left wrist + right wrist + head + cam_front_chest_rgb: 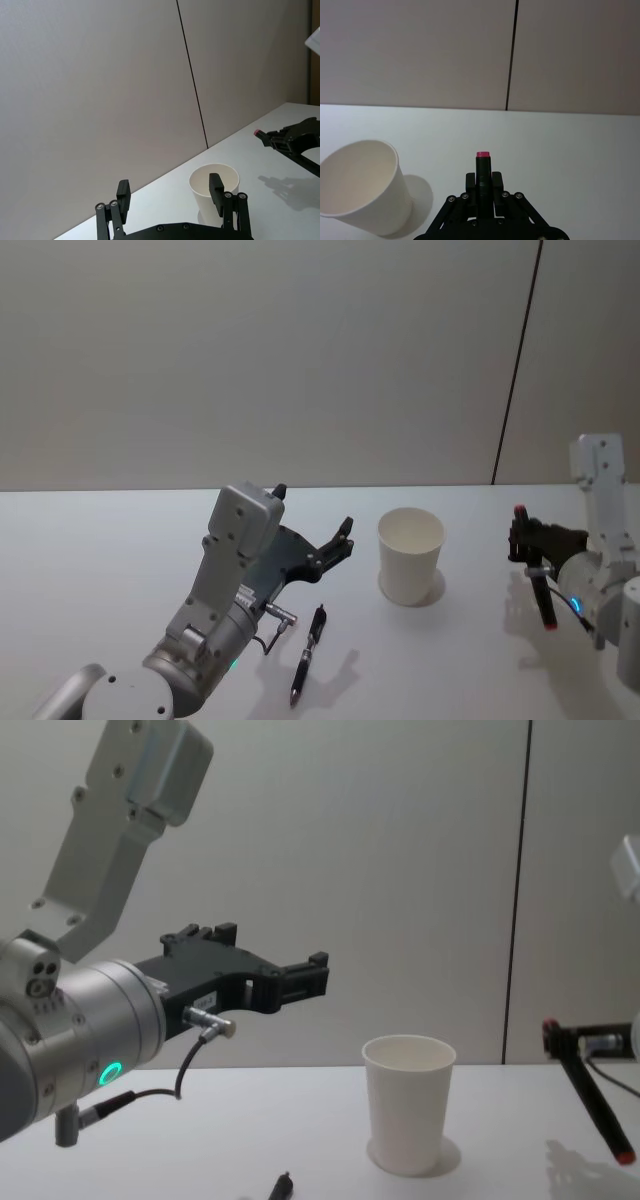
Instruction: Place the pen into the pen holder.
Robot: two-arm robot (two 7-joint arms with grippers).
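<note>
Black pen clamped in right gripper, tilted, pink end up; left gripper spread.

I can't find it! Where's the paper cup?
In the head view the paper cup stands right of centre, between the left gripper and the right gripper holding a pen.
</note>
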